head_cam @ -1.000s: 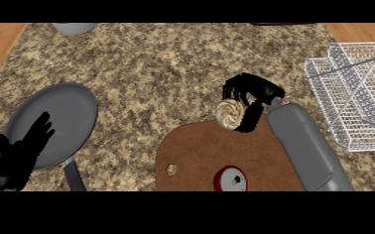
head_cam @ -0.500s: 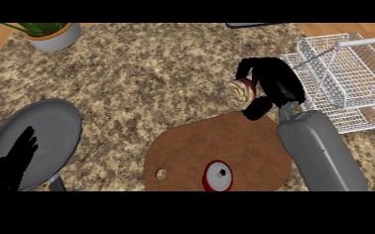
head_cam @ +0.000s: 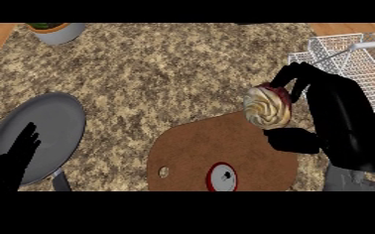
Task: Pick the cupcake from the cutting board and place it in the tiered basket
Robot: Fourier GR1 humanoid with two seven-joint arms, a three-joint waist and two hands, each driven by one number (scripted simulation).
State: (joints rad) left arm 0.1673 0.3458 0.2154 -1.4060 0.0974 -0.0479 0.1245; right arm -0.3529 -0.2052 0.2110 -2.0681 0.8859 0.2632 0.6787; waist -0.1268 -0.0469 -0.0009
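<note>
Right hand (head_cam: 333, 124) in the head view is curled round the cupcake (head_cam: 267, 107), fingers over its far side and thumb under its near side, so the cake sits pinched at the hand's left, raised above the far right edge of the cutting board (head_cam: 219, 151). Its swirled frosting faces the camera, with a dark red wrapper showing behind it. I judge the cupcake to be light, soft and easily crushed: the frosting would smear, so the wrapper sides, where the fingers appear to be, are the right place to hold it. Just beyond and to the right of the hand stands the tiered basket (head_cam: 326, 54), its white wire rim close to the fingertips; that rim is the edge to clear. To the hand's left the speckled counter (head_cam: 168, 74) offers open room. A red-rimmed round object (head_cam: 222, 176) lies on the board's near edge, below the hand. Far left, the left hand (head_cam: 18, 153) rests with fingers straight beside a grey pan (head_cam: 55, 124); a potted plant (head_cam: 55, 29) sits at the far left corner.
</note>
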